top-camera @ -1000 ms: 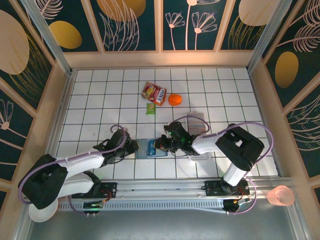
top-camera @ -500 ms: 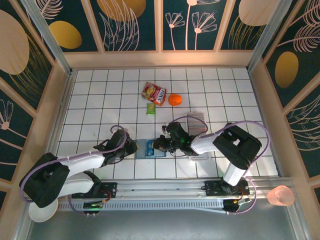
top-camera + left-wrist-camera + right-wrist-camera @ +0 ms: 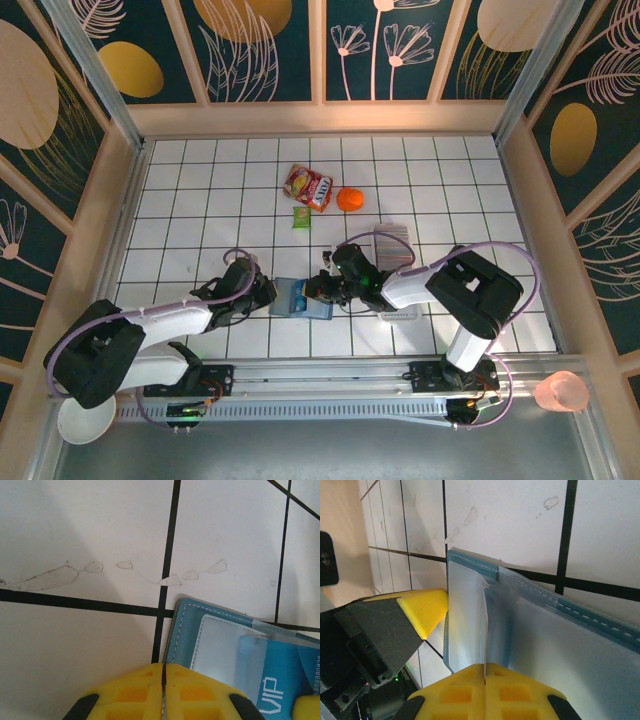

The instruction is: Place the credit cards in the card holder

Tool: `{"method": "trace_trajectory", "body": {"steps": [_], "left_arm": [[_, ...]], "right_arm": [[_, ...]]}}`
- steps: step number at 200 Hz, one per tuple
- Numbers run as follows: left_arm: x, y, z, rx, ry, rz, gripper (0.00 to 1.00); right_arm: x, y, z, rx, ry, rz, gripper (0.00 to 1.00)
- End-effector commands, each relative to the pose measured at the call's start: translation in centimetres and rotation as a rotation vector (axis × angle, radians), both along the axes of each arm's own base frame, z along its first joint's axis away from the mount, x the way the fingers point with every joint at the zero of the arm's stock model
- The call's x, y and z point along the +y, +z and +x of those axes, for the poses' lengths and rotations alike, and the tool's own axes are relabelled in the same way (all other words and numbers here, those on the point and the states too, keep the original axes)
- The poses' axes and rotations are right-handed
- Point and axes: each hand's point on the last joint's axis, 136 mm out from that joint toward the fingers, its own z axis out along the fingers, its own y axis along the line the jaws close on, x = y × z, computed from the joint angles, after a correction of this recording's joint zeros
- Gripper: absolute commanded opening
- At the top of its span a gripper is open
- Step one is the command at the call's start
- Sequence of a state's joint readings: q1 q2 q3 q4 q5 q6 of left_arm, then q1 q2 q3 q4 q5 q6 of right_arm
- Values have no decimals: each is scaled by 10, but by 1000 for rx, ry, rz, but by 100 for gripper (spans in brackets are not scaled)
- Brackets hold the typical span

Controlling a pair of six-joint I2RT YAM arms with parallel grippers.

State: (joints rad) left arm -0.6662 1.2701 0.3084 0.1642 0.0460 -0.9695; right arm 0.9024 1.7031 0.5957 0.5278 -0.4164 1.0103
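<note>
The teal-blue card holder [image 3: 300, 298] lies open on the white tiles between my two grippers. My left gripper [image 3: 268, 293] is at its left edge. In the left wrist view the yellow jaws [image 3: 163, 666] are shut on the thin edge of the card holder [image 3: 220, 635], and a blue VIP credit card [image 3: 272, 680] is held by my right gripper at its clear pocket. My right gripper [image 3: 322, 290] is over the holder's right half. In the right wrist view that gripper [image 3: 485, 672] is shut on the same thin credit card [image 3: 484, 625], standing edge-on at a pocket of the card holder [image 3: 470, 562].
A snack packet [image 3: 308, 186], an orange [image 3: 349, 199] and a small green packet [image 3: 301, 217] lie farther back. A striped pinkish stack [image 3: 394, 243], seemingly more cards, sits behind my right arm. A pale clear tray [image 3: 400, 315] lies under that arm. Wooden walls ring the tiles.
My left gripper has closed on the card holder's left edge. The right gripper has edged slightly left with its card over the holder.
</note>
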Motion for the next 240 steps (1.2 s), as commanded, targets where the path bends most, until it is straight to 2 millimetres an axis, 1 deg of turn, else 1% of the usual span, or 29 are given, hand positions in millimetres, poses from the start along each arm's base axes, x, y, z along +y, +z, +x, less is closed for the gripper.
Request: {"method": "trace_trajectory", "body": {"steps": [1, 44, 73, 118, 167, 199, 240], "left_arm": [[14, -34, -32, 133, -39, 81, 7], [17, -36, -35, 136, -38, 83, 7], [16, -35, -36, 130, -29, 64, 4], [21, -35, -39, 123, -14, 63, 5], [23, -38, -44, 132, -14, 61, 5], [21, -36, -43, 124, -15, 50, 5], [21, -34, -42, 115, -16, 45, 5]], "right_arm": [[4, -2, -7, 12, 1, -1, 0], [6, -3, 2, 8, -42, -7, 0], [6, -2, 7, 2, -68, 2, 0], [5, -4, 6, 11, -84, -12, 0], [13, -9, -1, 26, -59, -39, 0], [14, -12, -1, 20, -47, -79, 17], [7, -9, 7, -28, -53, -167, 26]]}}
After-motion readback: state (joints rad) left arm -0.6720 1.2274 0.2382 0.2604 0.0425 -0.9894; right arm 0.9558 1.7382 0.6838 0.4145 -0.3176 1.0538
